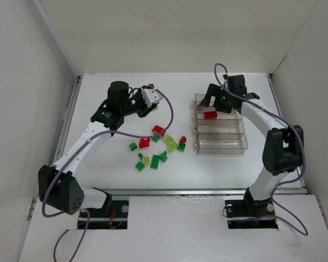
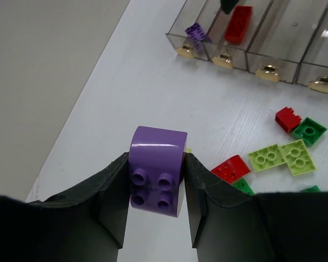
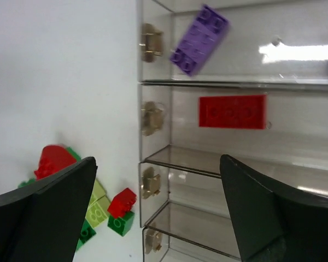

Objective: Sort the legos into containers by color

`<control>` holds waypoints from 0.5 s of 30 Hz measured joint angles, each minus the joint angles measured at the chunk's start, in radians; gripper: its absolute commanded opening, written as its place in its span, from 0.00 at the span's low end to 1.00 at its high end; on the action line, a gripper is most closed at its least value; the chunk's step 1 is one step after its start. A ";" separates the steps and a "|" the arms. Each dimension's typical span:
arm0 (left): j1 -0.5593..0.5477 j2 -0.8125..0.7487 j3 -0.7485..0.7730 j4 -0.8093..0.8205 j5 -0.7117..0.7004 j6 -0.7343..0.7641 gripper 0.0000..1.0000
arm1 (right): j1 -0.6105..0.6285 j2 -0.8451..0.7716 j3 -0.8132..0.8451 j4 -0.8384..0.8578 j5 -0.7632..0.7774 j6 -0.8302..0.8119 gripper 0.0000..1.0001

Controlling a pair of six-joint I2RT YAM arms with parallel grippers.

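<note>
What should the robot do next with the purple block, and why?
Probably carry the purple brick, pinched in the left gripper, toward the end bin, since it already holds a purple lego.

A white bench (image 1: 180,172) stands boxed in by plain white walls (image 1: 169,33) at left, back and right; a metal rail (image 1: 180,191) lines its near edge; light even, soft.

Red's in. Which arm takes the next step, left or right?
Left. The left gripper is shut on a purple brick, ready to carry to the far bin, where a long purple brick lies. The right gripper hangs open and empty over the bins, away from the loose pile.
</note>
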 measured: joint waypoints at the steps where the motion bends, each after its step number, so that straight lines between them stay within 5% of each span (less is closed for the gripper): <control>1: 0.000 0.000 0.000 0.000 0.022 -0.003 0.00 | 0.000 -0.013 0.000 0.013 -0.031 -0.027 1.00; 15: 0.038 0.011 0.131 0.141 0.496 -0.192 0.00 | 0.099 -0.428 -0.191 0.484 -0.442 -0.579 1.00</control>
